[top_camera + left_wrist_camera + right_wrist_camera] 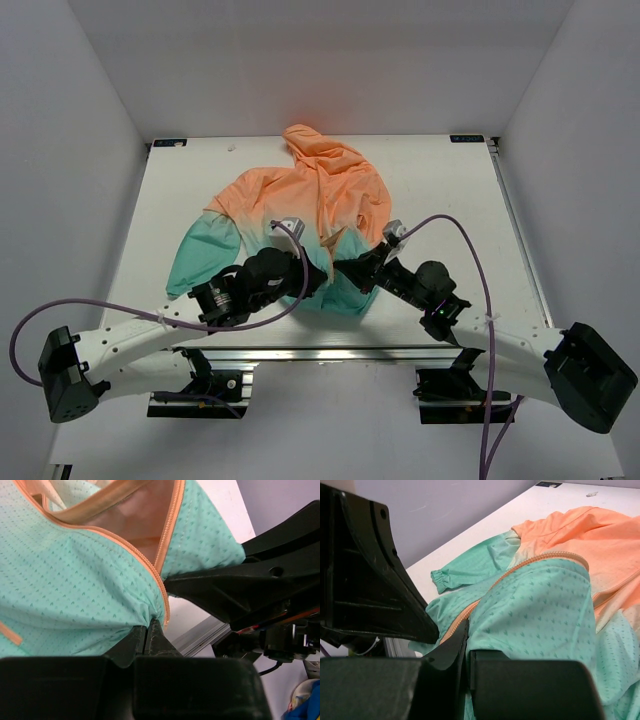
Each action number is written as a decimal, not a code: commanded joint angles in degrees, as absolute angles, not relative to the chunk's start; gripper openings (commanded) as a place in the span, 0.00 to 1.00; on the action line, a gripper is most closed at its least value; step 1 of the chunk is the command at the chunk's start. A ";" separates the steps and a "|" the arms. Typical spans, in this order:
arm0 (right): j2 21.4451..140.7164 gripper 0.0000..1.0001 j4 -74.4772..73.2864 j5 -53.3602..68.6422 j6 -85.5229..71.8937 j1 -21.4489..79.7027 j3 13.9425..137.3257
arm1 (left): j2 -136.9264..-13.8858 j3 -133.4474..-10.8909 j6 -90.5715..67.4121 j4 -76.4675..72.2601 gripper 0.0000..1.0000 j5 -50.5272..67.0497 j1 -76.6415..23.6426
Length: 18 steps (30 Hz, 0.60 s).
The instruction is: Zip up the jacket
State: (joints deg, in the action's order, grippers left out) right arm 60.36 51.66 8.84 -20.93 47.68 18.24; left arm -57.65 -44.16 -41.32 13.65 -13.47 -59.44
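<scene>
The jacket (300, 215) lies on the white table, peach-orange hood at the far side, teal hem toward me. Its orange zipper (145, 562) is open in a V above the hem. My left gripper (318, 281) is shut on the teal hem fabric (100, 595) right beside the zipper's lower end. My right gripper (345, 268) is shut on the other front panel (535, 605) at the hem, next to its orange zipper edge (457, 620). The two grippers sit close together, almost touching. The zipper slider is not visible.
The table's near metal rail (320, 352) runs just below the hem. A teal sleeve (195, 262) spreads left of the left arm. White walls enclose the table on three sides. Cables loop over both arms.
</scene>
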 commanded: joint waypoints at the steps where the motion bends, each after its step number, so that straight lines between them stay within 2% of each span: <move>1: 58.72 0.00 56.69 6.59 -21.01 47.72 20.39 | -56.43 -45.70 -41.13 14.23 0.00 -11.95 -59.68; 11: 47.91 0.00 38.78 8.78 -22.06 47.72 18.90 | -48.34 -41.84 -41.13 11.25 0.00 -15.90 -59.68; 18: 45.09 0.00 39.19 14.50 -25.75 47.72 18.02 | -49.22 -40.35 -41.48 7.48 0.00 -16.87 -59.68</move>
